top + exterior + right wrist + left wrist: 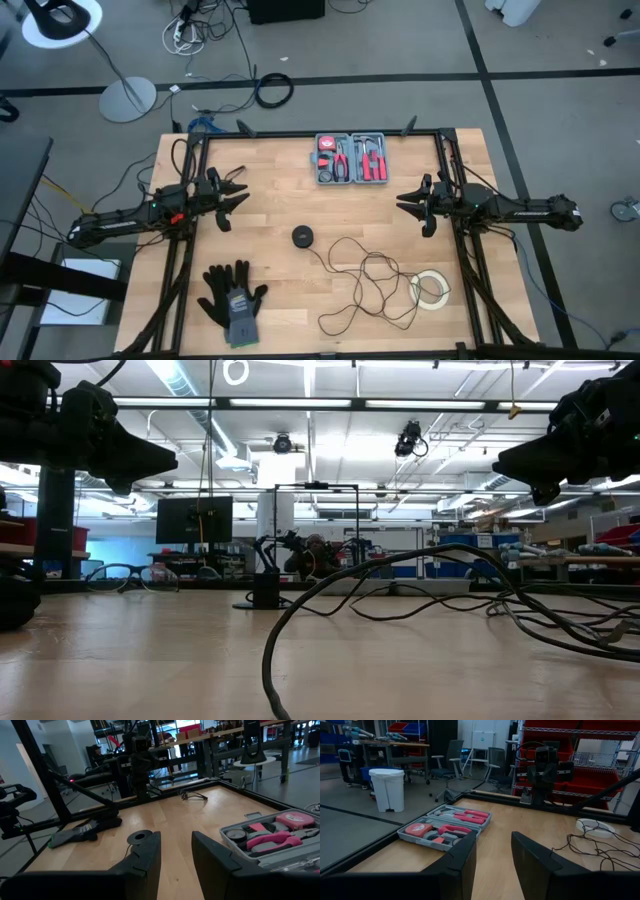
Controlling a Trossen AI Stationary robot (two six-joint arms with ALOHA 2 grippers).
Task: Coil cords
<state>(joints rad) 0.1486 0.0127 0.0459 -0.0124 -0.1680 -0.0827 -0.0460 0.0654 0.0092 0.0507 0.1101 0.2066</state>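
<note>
Left claw (238,194) and right claw (405,202) both apart, empty; cord (365,285) loose on worktop (270,250) between them, probably nearer right.

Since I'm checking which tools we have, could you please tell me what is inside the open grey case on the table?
The tool case holds red-handled pliers, other red-handled tools, and a red tape measure. Whatever lies beneath them is covered.

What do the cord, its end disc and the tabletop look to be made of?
Cord: thin black wire, likely rubber- or plastic-jacketed; it lies in loose, springy loops. Disc: black, matte, probably plastic. Tabletop: light wood with visible plank seams, smooth finish.
</note>
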